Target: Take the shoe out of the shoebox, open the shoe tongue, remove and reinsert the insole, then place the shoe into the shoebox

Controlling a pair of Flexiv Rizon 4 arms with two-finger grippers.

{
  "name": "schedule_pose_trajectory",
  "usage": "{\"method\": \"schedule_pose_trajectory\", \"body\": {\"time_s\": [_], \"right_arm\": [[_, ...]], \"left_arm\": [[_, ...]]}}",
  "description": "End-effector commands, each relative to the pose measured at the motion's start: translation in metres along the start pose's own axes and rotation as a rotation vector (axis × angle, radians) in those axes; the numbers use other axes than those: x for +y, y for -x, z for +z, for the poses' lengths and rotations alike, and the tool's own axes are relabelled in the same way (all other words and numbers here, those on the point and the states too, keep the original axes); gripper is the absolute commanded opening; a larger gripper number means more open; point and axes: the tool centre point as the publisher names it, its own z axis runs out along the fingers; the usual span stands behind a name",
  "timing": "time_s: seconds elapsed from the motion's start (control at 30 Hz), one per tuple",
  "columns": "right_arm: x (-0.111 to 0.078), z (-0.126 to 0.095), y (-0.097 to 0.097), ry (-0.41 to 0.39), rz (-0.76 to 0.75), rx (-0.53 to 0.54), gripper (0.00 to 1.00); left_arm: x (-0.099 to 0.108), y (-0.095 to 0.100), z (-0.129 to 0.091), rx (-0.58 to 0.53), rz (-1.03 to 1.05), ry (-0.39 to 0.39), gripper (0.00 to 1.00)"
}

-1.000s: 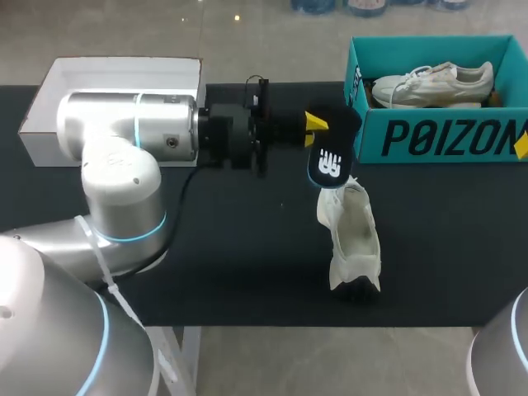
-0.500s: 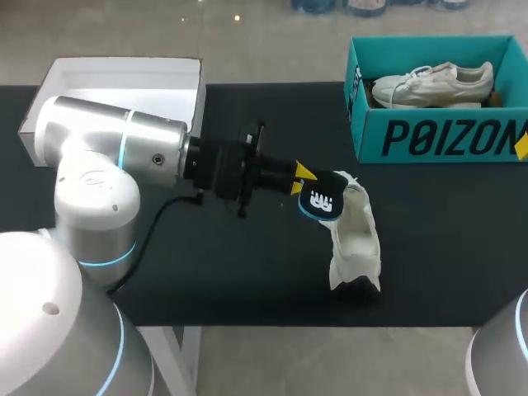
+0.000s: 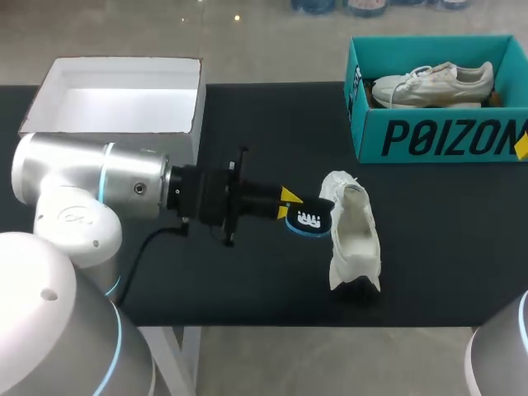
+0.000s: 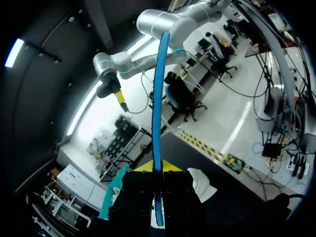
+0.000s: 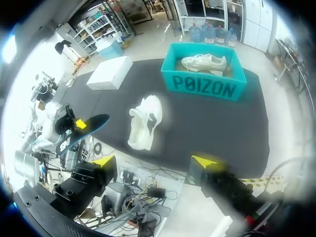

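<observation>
A white shoe [image 3: 353,235] lies on the black table, heel toward the front edge, also seen in the right wrist view [image 5: 143,123]. My left gripper [image 3: 287,205] is shut on a black insole with a blue edge [image 3: 309,220], held just left of the shoe's opening and touching or nearly touching its collar. In the left wrist view the insole [image 4: 157,123] stands edge-on between the yellow tips [image 4: 158,167], with the shoe [image 4: 201,183] beside them. My right gripper [image 5: 155,162] is open and empty, high above the table's front edge.
A teal shoebox [image 3: 437,136] at the back right holds a second white shoe [image 3: 429,82]. A white open box [image 3: 115,99] sits at the back left. Bare black table lies between the boxes and to the right of the shoe.
My left arm has swung the insole down and toward the front, from near the teal box's corner above the shoe's toe to the left side of the shoe's opening. The shoe stayed put.
</observation>
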Motion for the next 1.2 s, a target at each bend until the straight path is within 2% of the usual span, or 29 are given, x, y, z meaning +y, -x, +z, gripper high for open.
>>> {"method": "schedule_pose_trajectory", "body": {"time_s": [0.03,0.37,0.43,0.67,0.83,0.93,1.2], "right_arm": [[0.003,0.000,0.000,-0.006,0.001,0.000,1.00],[0.003,0.000,0.000,-0.006,0.001,0.000,1.00],[0.003,0.000,0.000,-0.006,0.001,0.000,1.00],[0.003,0.000,0.000,-0.006,0.001,0.000,1.00],[0.003,0.000,0.000,-0.006,0.001,0.000,1.00],[0.003,0.000,0.000,-0.006,0.001,0.000,1.00],[0.003,0.000,0.000,-0.006,0.001,0.000,1.00]], "left_arm": [[-0.001,-0.001,0.000,-0.001,0.001,0.002,0.00],[-0.001,-0.001,0.000,-0.001,0.001,0.002,0.00],[-0.005,-0.006,0.005,0.011,-0.007,-0.022,0.00],[-0.016,-0.029,0.033,0.058,-0.014,-0.086,0.00],[-0.015,-0.039,0.052,0.076,-0.012,-0.122,0.00],[-0.012,-0.043,0.067,0.081,-0.021,-0.152,0.00],[0.009,-0.046,0.103,0.123,-0.004,-0.162,0.00]]}}
